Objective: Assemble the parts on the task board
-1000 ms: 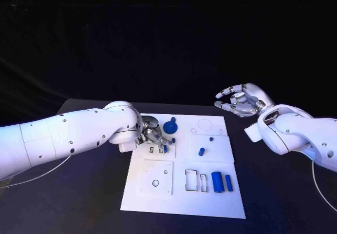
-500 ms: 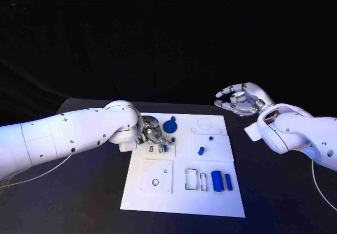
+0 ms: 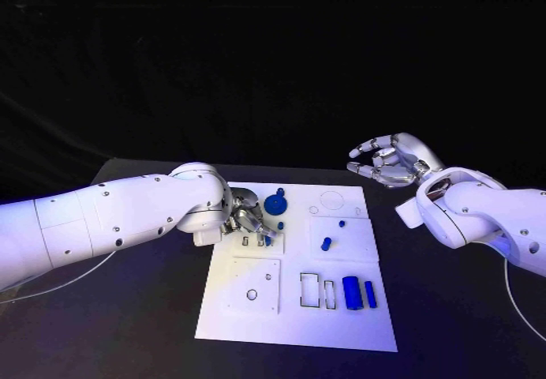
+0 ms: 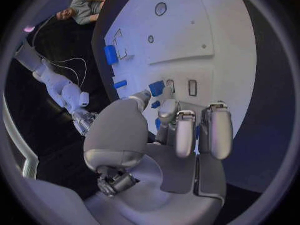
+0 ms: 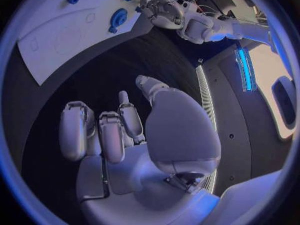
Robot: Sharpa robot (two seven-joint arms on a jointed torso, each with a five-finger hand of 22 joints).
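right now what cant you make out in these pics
- Whether the left hand holds a part: in the head view its fingers cover the spot on the board; in the left wrist view blue shows between the fingers, too hidden to tell.
- Shape of the small blue parts mid-board: too small in the head view.
- Board's near end: cut off in the right wrist view.

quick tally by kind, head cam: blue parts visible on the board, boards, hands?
Blue parts visible on the task board: 7, from the round disc to the large cylinder; more may hide under the left hand.
Task board: 1
Hands: 2, including the right hand
Total: 10
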